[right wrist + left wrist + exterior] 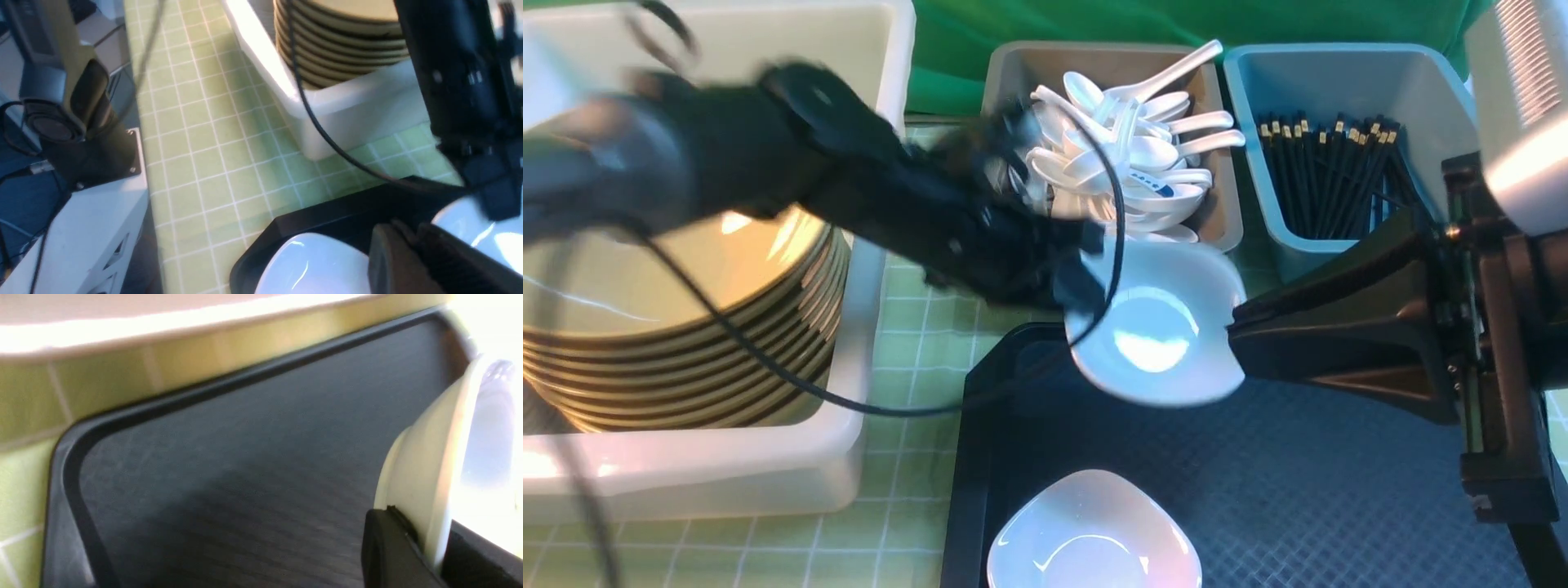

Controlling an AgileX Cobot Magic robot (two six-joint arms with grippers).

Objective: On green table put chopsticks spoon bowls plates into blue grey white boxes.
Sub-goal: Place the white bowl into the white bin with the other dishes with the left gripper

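One white plate [1156, 331] hangs tilted above the black tray [1258, 490]. My left gripper [1086, 282] is shut on its left rim; in the left wrist view the jaws [435, 547] pinch that plate's [429, 465] edge. My right gripper [1235, 325] is shut on nothing, its fingers [392, 253] close together above the plate [490, 232]. A second plate [1094, 535] lies on the tray near me. Bowls [686, 278] are stacked in the white box [874, 245], spoons [1127, 155] fill the grey box [1013, 65], and chopsticks [1331, 171] lie in the blue box [1339, 73].
The green table [907, 327] shows between the white box and the tray. A black cable [768, 367] from the left arm loops over the box's corner. The left arm's base [81, 134] stands at the table edge in the right wrist view.
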